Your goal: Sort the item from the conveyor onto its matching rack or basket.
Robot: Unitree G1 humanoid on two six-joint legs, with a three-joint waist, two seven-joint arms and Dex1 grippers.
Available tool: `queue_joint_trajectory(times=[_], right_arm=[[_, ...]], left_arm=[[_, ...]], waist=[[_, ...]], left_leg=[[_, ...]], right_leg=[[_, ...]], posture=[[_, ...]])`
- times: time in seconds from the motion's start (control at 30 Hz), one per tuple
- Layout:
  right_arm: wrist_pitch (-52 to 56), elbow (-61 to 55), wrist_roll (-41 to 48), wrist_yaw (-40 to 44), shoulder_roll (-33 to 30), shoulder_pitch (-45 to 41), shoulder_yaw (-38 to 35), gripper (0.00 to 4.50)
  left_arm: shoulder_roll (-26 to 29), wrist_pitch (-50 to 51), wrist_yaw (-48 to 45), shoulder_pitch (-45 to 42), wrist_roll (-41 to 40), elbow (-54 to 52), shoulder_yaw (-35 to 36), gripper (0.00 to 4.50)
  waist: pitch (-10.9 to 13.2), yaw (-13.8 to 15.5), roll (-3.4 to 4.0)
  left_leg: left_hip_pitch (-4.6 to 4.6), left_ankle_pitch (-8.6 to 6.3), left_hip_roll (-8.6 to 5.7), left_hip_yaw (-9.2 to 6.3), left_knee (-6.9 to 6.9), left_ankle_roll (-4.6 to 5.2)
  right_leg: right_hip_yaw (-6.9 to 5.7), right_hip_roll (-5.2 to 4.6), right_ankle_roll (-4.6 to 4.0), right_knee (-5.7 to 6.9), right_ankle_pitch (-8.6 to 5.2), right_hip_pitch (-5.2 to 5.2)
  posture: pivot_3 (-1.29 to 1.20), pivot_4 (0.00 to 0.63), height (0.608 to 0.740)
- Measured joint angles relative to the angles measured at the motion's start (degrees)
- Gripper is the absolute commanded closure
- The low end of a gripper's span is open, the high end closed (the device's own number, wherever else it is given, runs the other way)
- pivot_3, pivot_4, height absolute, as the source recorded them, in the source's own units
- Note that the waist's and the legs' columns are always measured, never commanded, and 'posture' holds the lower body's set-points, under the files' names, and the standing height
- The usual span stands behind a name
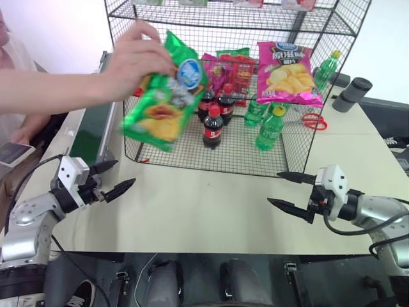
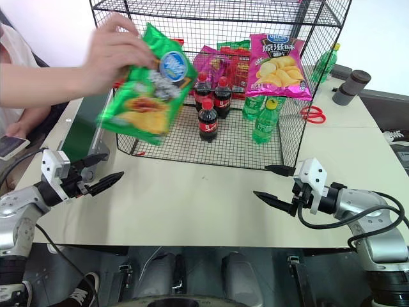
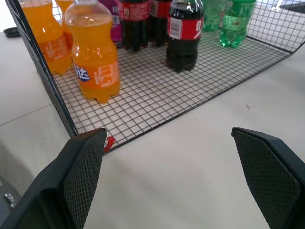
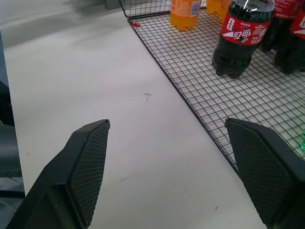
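While both arms hover low over the table [image 1: 204, 211], the left gripper [image 1: 110, 178] and right gripper [image 1: 289, 190] stand spread wide, holding nothing. Beyond and above the left gripper, a person's hand [image 1: 133, 59] grips the green crisp bag [image 1: 165, 96] in mid-air, to the right of the conveyor [image 1: 91, 137], before the black wire rack [image 1: 287, 19] with its cola bottles [image 1: 213, 126].

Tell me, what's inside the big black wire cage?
Inside the black wire cage: cola bottles, green bottles, orange bottles and a magenta crisp bag. The green crisp bag hides more.
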Motion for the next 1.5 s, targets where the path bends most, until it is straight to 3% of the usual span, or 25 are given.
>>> queue_joint_trajectory(times=[0.7,1.07,1.33,1.5], right_arm=[[0.5,0.1,0.3,0.1,0.7,-1.5,0.9,0.46],[0.5,0.2,0.5,0.1,1.0,-2.4,1.9,0.46],[0.8,0.2,0.5,-0.1,1.1,-2.5,1.9,0.46],[0.8,0.2,0.5,-0.1,1.1,-2.8,2.0,0.46]], left_arm=[[-0.3,4.5,2.9,2.0,-1.7,-1.0,-0.1,0.00],[-1.9,5.8,9.5,-2.7,-1.8,0.0,1.8,0.00],[-3.1,15.9,15.6,-2.2,-2.9,-3.5,1.4,0.00],[-2.5,22.4,12.8,-1.2,-6.9,-6.4,1.3,0.00]], waist=[[0.0,0.0,0.00],[0.0,0.0,0.00],[0.0,0.0,-0.01],[0.0,0.0,-0.01]], left_leg=[[0.00,0.00,0.01,-0.02,0.01,0.00],[0.01,0.00,0.00,-0.02,0.06,-0.01],[0.01,0.00,0.01,-0.02,0.06,-0.01],[0.01,0.01,0.01,-0.02,0.06,-0.01]], right_leg=[[0.00,-0.01,0.00,0.02,0.00,0.00],[-0.01,0.01,0.01,0.06,0.00,0.02],[0.00,0.00,0.01,0.06,0.01,0.02],[0.00,0.01,0.01,0.06,0.01,0.02]], posture=[[0.00,0.150,0.740],[0.00,0.150,0.740],[0.00,0.150,0.740],[0.00,0.150,0.740]])
